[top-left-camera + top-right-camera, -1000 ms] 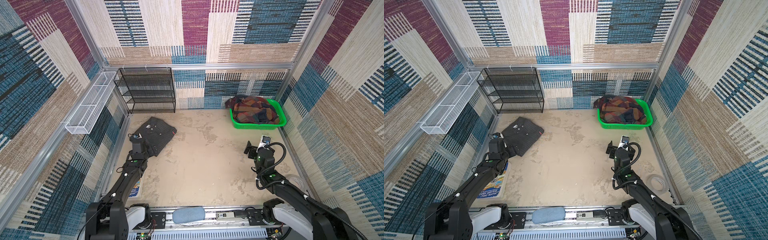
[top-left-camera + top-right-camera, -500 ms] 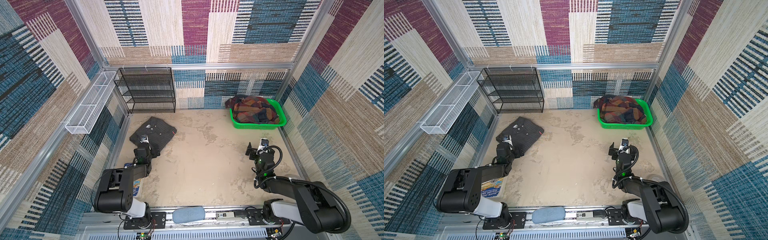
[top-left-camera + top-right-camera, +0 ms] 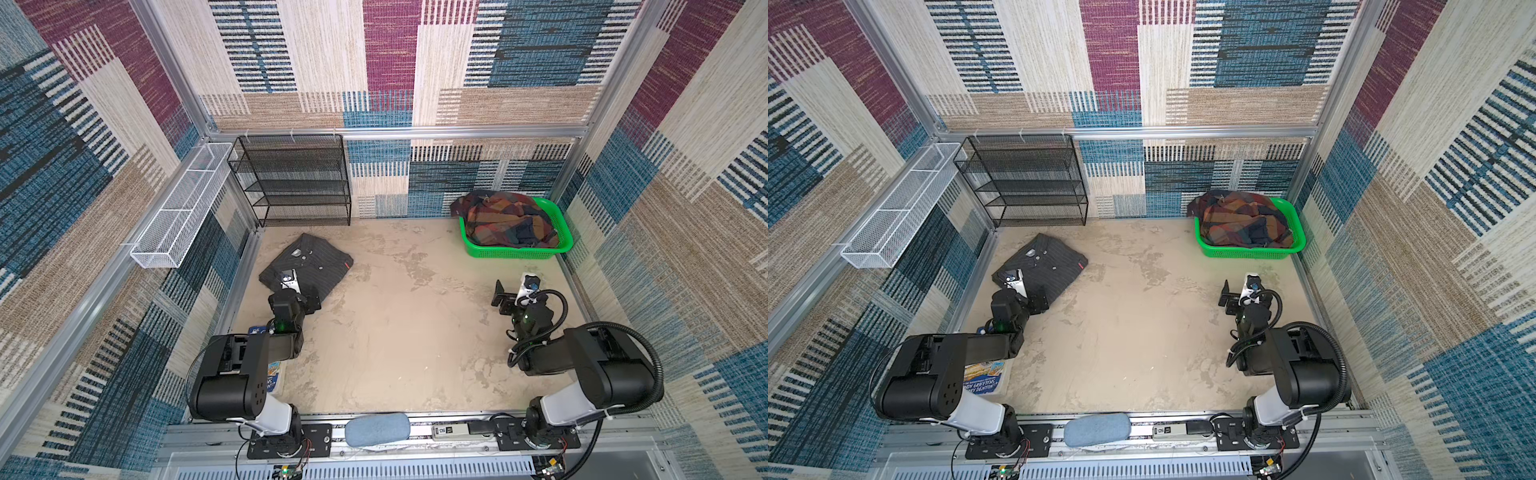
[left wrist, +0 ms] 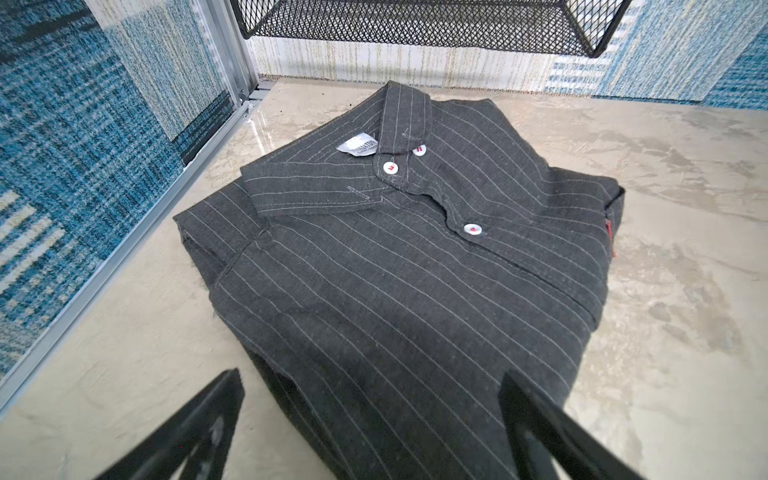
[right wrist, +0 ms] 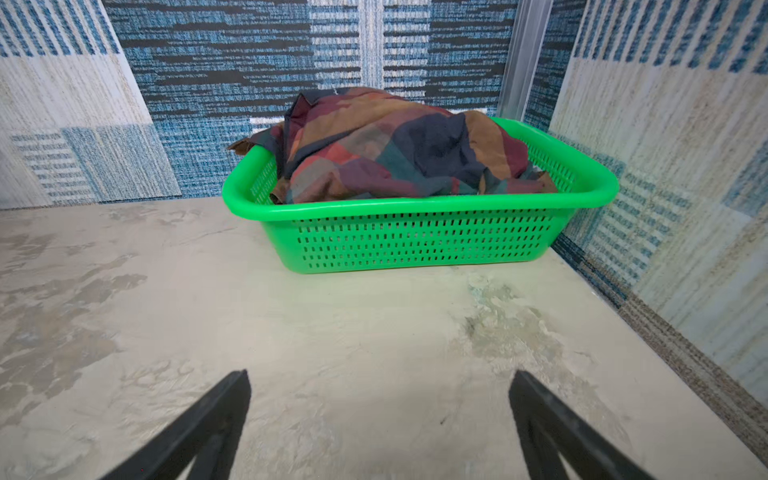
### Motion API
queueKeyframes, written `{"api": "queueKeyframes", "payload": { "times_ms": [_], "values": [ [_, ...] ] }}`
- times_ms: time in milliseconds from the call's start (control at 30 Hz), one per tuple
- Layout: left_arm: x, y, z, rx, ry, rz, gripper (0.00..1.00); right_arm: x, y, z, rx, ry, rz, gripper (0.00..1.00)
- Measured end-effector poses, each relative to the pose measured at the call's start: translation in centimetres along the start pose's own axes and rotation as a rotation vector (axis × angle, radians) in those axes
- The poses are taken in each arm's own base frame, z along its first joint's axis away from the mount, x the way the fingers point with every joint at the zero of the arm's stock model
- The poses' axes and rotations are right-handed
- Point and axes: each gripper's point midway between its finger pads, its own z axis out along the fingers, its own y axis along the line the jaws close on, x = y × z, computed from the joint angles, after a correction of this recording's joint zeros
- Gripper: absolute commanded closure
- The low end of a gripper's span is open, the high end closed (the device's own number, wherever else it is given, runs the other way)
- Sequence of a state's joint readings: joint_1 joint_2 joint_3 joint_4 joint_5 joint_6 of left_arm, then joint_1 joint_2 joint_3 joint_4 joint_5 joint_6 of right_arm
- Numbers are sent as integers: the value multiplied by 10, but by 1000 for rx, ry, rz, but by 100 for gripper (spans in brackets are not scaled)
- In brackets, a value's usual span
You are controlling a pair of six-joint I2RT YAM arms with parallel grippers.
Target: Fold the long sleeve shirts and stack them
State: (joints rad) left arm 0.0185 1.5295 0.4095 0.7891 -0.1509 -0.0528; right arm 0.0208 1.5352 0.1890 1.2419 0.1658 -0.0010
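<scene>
The dark pinstriped long sleeve shirt (image 3: 309,264) (image 3: 1044,264) (image 4: 415,270) lies folded on the table at the left, collar and buttons up. My left gripper (image 3: 294,296) (image 3: 1022,293) (image 4: 370,376) is open at the shirt's near edge, which shows between the fingers with nothing gripped. The plaid long sleeve shirt (image 3: 507,222) (image 3: 1241,224) (image 5: 395,153) sits crumpled in the green basket (image 3: 515,251) (image 3: 1246,252) (image 5: 415,241) at the back right. My right gripper (image 3: 519,291) (image 3: 1246,291) (image 5: 380,374) is open over bare table, well short of the basket.
A black mesh shelf (image 3: 299,183) stands against the back wall behind the dark shirt. A white wire rack (image 3: 178,208) hangs on the left wall. A printed book (image 3: 984,376) lies under the left arm. A grey-blue pad (image 3: 376,428) rests on the front rail.
Both arms have folded back toward their bases. The left gripper slid a little toward the dark shirt's near corner. The right gripper stayed almost where it was. Neither shirt moved.
</scene>
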Motion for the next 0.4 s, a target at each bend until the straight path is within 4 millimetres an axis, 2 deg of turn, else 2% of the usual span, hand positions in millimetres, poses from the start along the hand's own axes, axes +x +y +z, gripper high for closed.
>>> {"api": "queueKeyframes", "payload": {
  "times_ms": [400],
  "values": [
    [-1, -1, 3, 1, 2, 1, 1, -8, 2, 1, -10, -32, 5, 0]
  ]
}}
